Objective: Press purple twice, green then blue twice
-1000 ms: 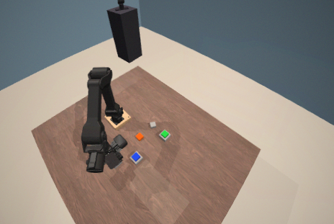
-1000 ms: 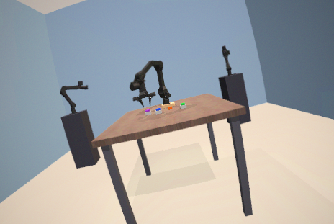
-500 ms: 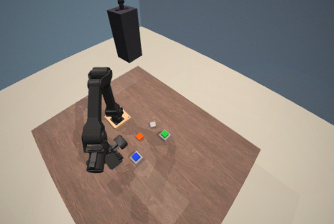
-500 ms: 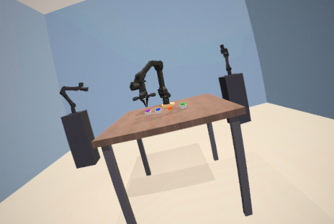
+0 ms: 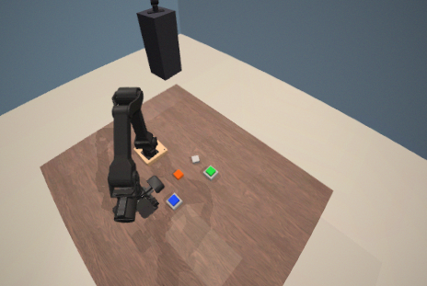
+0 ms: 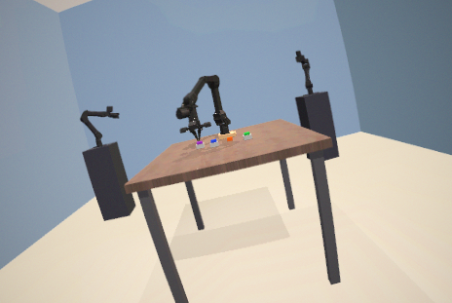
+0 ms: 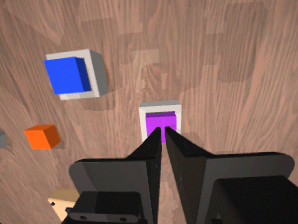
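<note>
The purple button [image 6: 200,143] [image 7: 160,121] has a pale base; my arm hides it in the top view. My gripper [image 6: 198,139] [image 7: 162,130] is shut and empty, its fingertips pointing down at the purple cap. In the wrist view they overlap the cap's near part; whether they touch it I cannot tell. The blue button [image 5: 174,200] [image 6: 213,141] [image 7: 64,75] sits beside the purple one, up and left of the fingertips in the wrist view. The green button [image 5: 211,171] [image 6: 246,134] is farther off, outside the wrist view.
An orange block [image 5: 178,174] [image 6: 230,139] [image 7: 41,137] lies between the blue button and the arm's base plate [image 5: 163,151]. A light grey block [image 5: 195,159] lies near the green button. Dark pedestals [image 5: 161,44] [image 6: 108,180] with other arms stand beyond the table [image 5: 276,196] [image 6: 273,146].
</note>
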Tool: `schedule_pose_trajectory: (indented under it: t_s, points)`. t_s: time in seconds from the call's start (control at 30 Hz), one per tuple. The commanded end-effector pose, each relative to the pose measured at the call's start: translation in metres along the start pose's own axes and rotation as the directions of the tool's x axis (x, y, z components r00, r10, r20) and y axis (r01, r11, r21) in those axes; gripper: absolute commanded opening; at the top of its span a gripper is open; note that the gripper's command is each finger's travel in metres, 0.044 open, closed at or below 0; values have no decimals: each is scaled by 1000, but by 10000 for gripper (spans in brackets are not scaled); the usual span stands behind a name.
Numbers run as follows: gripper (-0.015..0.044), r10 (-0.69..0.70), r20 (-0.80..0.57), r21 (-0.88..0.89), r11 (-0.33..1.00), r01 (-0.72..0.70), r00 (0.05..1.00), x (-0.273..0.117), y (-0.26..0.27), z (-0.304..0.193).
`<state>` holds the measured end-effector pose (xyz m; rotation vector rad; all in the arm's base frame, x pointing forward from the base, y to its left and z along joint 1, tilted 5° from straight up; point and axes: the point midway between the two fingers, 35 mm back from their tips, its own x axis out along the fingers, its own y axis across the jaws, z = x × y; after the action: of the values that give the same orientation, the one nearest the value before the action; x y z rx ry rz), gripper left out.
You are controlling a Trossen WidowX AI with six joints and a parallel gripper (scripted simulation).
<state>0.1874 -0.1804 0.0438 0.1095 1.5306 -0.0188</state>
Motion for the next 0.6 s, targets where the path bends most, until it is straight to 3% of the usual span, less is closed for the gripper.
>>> schedule_pose_trajectory:
  t_s: [0.0,0.57]
  points:
    - [20,5,-10,6,1000,-5,1000,8,1,-2]
    - [20,5,-10,6,1000,-5,1000,12,1,-2]
